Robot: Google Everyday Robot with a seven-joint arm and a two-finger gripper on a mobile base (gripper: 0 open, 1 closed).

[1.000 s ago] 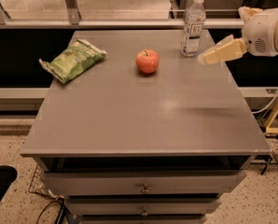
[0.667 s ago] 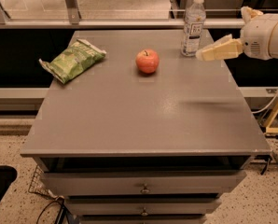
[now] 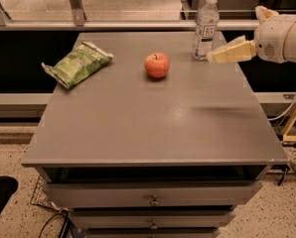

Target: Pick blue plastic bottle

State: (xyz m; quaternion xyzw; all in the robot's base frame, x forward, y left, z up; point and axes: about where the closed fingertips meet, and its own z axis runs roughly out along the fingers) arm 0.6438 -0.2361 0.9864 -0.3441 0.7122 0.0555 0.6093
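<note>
Presently the blue plastic bottle stands upright — long axis vertical — at the far right edge of the table, the gripper just to its right, pointing leftward at its lower body, apparently not touching. The gripper stands fully open. Against a second ago it has shifted slightly and levelled; the bottle is unmoved.

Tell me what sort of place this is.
Probably a lab or office workspace: a grey drawer cabinet serves as table, the floor is speckled and cables lie below. The gripper hangs at its back right, beside the bottle.
</note>
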